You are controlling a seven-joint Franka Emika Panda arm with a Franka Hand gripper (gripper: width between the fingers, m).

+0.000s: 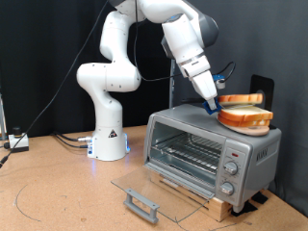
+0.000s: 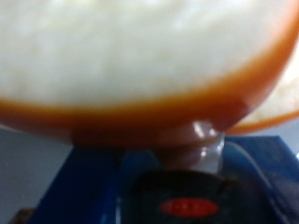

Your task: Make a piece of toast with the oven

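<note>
Toast (image 2: 140,56) fills claw's (image 1: 214,106) view, atop oven (image 1: 212,149).

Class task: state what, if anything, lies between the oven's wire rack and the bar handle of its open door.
In the exterior view, only the lowered glass door lies between the wire rack and the bar handle of the oven; nothing rests on it.

A brown wooden worktop (image 1: 58,192) fills the lower part of the exterior view. A thin dark line (image 1: 38,178) curves across it at the exterior view's left. A small white box (image 1: 17,141) sits at the far left edge. A light wooden board (image 1: 197,197) lies on the worktop. A black curtain (image 1: 48,48) stands behind, with a black panel (image 1: 262,91) at the right.
</note>
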